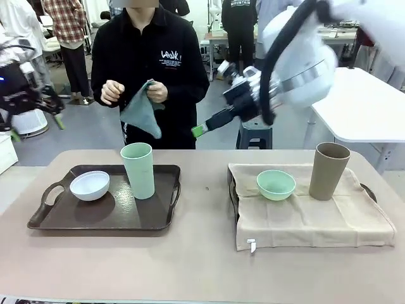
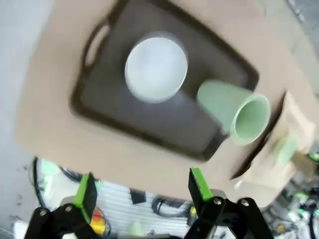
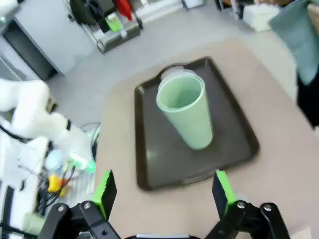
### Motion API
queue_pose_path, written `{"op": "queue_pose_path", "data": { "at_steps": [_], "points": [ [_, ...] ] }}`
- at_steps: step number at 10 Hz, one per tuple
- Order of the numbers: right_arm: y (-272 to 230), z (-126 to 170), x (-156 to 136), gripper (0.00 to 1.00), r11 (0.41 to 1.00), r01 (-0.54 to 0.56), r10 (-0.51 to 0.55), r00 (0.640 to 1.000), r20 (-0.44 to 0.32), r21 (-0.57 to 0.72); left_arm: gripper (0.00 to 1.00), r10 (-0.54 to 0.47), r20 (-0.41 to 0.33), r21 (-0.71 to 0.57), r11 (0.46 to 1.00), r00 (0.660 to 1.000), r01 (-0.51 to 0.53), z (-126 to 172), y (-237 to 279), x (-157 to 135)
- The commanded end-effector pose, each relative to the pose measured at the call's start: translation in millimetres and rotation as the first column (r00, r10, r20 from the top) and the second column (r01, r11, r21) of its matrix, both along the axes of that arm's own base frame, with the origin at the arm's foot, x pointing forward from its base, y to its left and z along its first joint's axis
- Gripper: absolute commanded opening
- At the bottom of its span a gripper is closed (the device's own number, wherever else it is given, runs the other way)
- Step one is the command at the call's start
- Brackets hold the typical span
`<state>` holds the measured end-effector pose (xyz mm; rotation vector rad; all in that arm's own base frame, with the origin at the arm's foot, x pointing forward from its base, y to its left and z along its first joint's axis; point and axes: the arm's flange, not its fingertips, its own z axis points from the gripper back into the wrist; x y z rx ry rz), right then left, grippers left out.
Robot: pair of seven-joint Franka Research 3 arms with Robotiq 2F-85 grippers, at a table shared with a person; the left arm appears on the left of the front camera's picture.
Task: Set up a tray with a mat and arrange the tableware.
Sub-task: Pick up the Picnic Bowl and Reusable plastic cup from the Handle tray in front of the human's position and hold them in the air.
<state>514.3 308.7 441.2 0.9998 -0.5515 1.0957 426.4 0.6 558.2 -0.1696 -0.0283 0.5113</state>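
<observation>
1. Front: the person holds a teal cloth mat (image 1: 142,113) at the far side, my right fingers (image 1: 201,130) near it; I judge taking it comes next.
2. Left wrist: left fingers (image 2: 85,191) wide, empty, above the dark brown plastic tray (image 2: 164,124) carrying a white round bowl (image 2: 156,67) and a tall mint green cup (image 2: 224,104).
3. Right wrist: right fingers wide, empty.

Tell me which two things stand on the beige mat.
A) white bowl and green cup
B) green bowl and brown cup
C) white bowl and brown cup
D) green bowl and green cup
B: the green bowl and the brown cup stand on the mat, while the white bowl and the green cup stand on the bare tray.
</observation>
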Motion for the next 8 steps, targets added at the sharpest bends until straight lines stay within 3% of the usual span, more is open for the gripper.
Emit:
{"op": "queue_pose_path", "data": {
  "at_steps": [1, 3, 4, 6, 8],
  "points": [
    [-25.8, 25.3, -16.5, 1.00, 0.999, 0.003, -0.003, 1.000, 0.006, -0.035, 0.96, -0.029, -0.067, -0.031, 0.999, 0.997, 0.027, 9.6, 12.8, -21.2],
    [-25.8, 25.3, -16.5, 1.00, 0.999, 0.003, -0.003, 1.000, 0.006, -0.035, 0.96, -0.029, -0.067, -0.031, 0.999, 0.997, 0.027, 9.6, 12.8, -21.2],
    [-3.0, 3.4, 2.8, 1.00, 1.000, 0.001, -0.001, 1.000, 0.003, -0.005, 0.96, -0.006, -0.022, -0.014, 1.000, 1.000, 0.006, -2.3, 3.0, -2.9],
    [19.7, -12.0, 21.2, 1.00, 0.987, -0.080, 0.118, 0.950, 0.289, -0.139, 0.96, -0.121, -0.033, 0.015, 0.993, 0.992, 0.121, -5.2, -13.8, 5.0],
    [71.9, -39.5, 42.3, 1.00, 0.942, -0.209, 0.304, 0.864, 0.401, -0.263, 0.96, -0.196, -0.079, 0.013, 0.980, 0.977, 0.197, -5.8, -22.5, 44.5]
  ]
}}
